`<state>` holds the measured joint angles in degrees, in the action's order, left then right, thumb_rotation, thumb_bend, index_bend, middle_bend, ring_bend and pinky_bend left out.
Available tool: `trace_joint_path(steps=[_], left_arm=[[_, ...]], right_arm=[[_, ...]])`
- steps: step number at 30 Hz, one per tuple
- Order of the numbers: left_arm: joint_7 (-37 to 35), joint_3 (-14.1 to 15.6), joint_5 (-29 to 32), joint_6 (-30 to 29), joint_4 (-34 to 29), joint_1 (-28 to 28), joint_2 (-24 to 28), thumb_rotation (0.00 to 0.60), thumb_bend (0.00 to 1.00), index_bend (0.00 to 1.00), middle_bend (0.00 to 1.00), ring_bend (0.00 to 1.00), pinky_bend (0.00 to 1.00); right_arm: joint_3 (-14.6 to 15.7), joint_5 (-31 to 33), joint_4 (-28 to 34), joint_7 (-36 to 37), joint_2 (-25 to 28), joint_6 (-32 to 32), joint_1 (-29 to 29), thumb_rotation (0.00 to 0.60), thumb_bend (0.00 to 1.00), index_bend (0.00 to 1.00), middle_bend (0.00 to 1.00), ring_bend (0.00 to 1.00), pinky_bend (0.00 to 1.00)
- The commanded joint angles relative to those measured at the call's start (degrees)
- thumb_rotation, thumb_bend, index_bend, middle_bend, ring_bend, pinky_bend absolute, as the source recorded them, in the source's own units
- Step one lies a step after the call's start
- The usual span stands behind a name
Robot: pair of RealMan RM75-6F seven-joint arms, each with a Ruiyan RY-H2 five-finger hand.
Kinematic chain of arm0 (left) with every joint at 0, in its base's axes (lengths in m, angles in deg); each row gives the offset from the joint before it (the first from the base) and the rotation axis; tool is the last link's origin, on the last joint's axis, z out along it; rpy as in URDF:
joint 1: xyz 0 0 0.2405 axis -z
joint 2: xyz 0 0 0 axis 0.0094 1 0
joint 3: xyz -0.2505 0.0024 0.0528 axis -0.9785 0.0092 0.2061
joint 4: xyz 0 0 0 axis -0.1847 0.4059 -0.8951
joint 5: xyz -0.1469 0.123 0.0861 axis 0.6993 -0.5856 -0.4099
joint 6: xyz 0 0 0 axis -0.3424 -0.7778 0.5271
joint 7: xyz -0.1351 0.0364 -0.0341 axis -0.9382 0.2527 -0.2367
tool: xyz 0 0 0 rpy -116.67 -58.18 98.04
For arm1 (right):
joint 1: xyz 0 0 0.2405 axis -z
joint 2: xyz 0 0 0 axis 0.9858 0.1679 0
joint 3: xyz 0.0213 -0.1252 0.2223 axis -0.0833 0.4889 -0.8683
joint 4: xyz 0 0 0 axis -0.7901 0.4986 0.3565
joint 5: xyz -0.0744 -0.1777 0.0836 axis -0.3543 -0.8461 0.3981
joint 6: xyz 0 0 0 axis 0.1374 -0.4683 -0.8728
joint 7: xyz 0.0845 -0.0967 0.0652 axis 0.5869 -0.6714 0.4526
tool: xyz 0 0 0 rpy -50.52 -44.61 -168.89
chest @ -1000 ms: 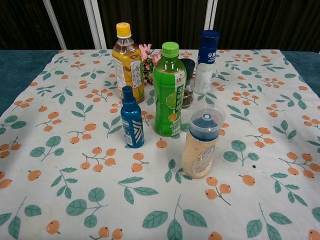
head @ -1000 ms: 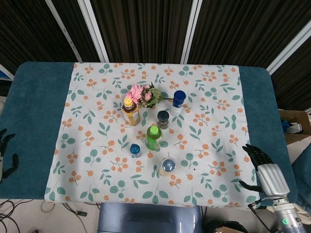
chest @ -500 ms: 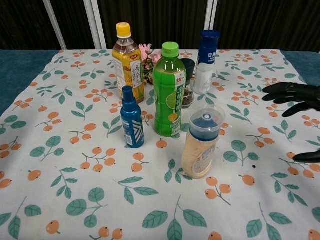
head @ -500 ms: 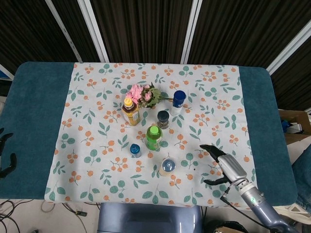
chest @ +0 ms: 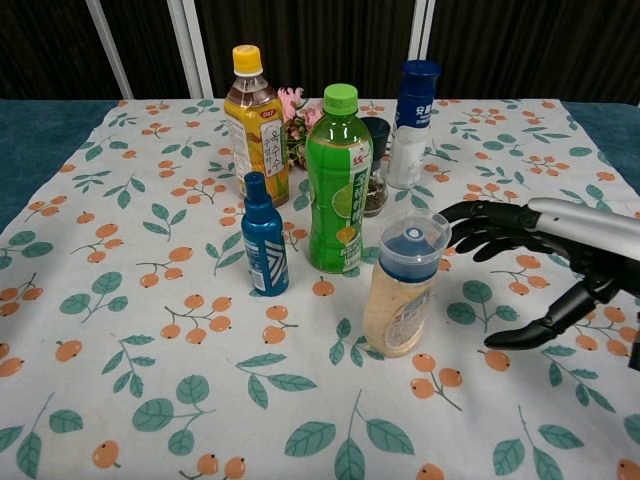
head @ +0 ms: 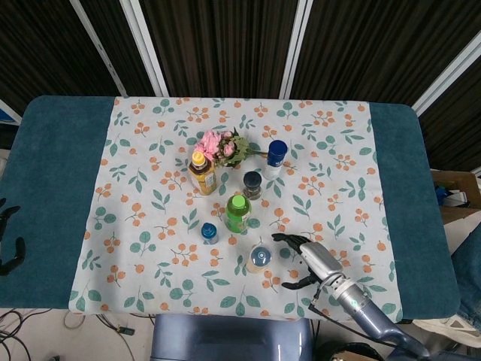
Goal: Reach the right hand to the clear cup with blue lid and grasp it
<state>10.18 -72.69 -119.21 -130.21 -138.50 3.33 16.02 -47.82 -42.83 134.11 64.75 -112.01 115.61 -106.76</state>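
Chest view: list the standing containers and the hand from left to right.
Yellow-capped tea bottle → small blue bottle → green bottle → clear cup with blue lid → right hand. The dark-lidded jar and the white bottle overlap others, so they are left out.

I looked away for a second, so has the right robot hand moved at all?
Yes. The right robot hand has moved left across the cloth toward the clear cup with blue lid, which stays put, and it is open beside the cup, not yet touching.
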Motion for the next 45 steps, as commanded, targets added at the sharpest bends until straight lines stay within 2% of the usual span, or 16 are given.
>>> trace_joint_path(steps=[1,4,13,22,28,36,39,45], left_arm=[[0.05,-0.04,0.04,0.05,0.0,0.06,0.01,0.6,0.52,0.16,0.04,0.05,0.0],[0.01,-0.03,0.08,0.06,0.0,0.05,0.02,0.6,0.52,0.16,0.04,0.05,0.0],[-0.08,-0.15,0.39,0.1,-0.07,0.07,0.11,0.6,0.52,0.16,0.04,0.05,0.0],[-0.14,-0.25,0.65,0.23,-0.08,0.15,0.15,0.6,0.53,0.16,0.04,0.05,0.0],[-0.11,-0.3,0.82,0.22,-0.11,0.14,0.14,0.6,0.53,0.16,0.04,0.05,0.0],[-0.07,-0.42,1.13,0.11,-0.23,0.1,0.1,0.6,0.53,0.16,0.04,0.05,0.0],[-0.02,-0.44,1.15,0.06,-0.23,0.09,0.08,0.6,0.53,0.16,0.04,0.05,0.0],[0.03,-0.46,1.26,0.01,-0.26,0.07,0.06,0.6,0.53,0.16,0.04,0.05,0.0]], right_arm=[[-0.38,0.72,-0.51,-0.86,-1.38,-0.36,-0.81,0.6,0.17,0.18,0.24,0.22,0.2],[-0.62,1.36,-0.98,-1.52,-2.79,-0.68,-1.45,0.6,0.17,0.21,0.27,0.25,0.25],[-1.23,3.73,-3.56,-3.3,-7.13,-1.68,-2.89,0.6,0.21,0.28,0.32,0.29,0.27],[-1.83,5.45,-5.5,-6.58,-10.33,-0.01,-2.79,0.6,0.31,0.44,0.44,0.38,0.37],[-1.04,5.93,-5.78,-7.92,-10.54,-1.0,-3.27,0.6,0.35,0.49,0.47,0.4,0.37],[-1.02,6.04,-5.2,-8.5,-10.51,-0.38,-3.5,0.6,0.37,0.6,0.58,0.47,0.42],[-1.1,5.98,-4.81,-8.44,-10.23,0.29,-3.37,0.6,0.38,0.63,0.59,0.47,0.42],[-1.14,5.58,-2.47,-2.98,-7.86,1.23,-3.04,0.6,0.39,0.65,0.61,0.49,0.42]])
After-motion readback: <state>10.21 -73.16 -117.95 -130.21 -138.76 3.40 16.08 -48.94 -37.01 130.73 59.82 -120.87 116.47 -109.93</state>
